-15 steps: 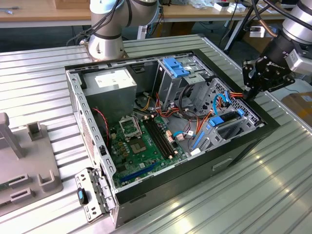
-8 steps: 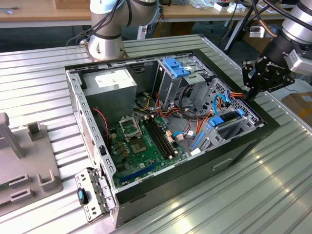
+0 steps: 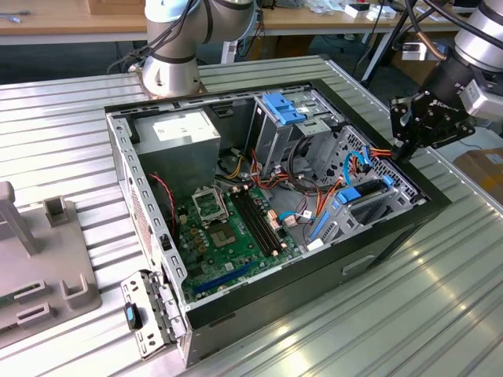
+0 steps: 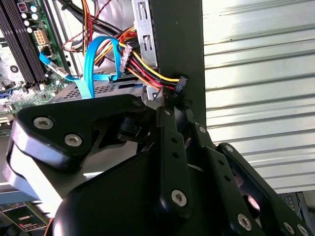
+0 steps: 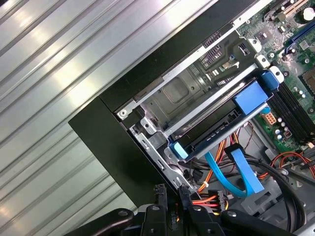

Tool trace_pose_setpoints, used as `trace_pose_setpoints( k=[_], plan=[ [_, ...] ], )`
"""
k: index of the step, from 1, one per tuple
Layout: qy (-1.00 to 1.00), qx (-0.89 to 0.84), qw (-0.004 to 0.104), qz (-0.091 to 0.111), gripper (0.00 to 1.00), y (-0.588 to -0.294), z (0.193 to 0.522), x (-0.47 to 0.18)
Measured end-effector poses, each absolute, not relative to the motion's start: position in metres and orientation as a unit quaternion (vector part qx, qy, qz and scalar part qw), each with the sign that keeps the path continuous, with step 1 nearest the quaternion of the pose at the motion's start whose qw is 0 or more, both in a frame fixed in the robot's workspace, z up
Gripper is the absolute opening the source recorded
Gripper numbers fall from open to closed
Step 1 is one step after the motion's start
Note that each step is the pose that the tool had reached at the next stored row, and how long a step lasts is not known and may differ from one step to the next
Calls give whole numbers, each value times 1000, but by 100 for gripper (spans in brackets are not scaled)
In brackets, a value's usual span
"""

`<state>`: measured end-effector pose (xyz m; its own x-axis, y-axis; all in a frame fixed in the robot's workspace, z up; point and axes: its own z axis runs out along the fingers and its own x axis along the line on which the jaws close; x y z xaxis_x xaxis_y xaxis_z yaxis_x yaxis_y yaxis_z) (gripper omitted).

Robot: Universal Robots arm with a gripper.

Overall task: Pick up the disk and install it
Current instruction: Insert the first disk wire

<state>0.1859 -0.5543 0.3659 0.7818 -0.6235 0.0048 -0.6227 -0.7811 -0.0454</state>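
Observation:
The disk lies in the drive cage at the corner of the open computer case on the exterior view's right, its blue frame showing. In the first wrist view the disk sits in the metal cage, with blue and orange cables beside it. My black gripper hovers just above and outside that corner, over the case's black wall. Its fingers are drawn close together with a black cable connector between them, as both wrist views show the gripper. It does not touch the disk.
Inside the case are the green motherboard, a grey box with a white label and light-blue brackets. The arm's base stands behind the case. A grey fixture sits at the exterior view's left on the ribbed metal table.

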Motion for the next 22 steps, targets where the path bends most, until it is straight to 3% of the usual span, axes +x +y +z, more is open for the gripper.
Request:
trace_pose_setpoints(
  k=[2,22],
  plan=[
    [330,-944,21,-10,17,-554,366,186],
    [374,-927,21,-12,17,-554,380,184]
  ],
)
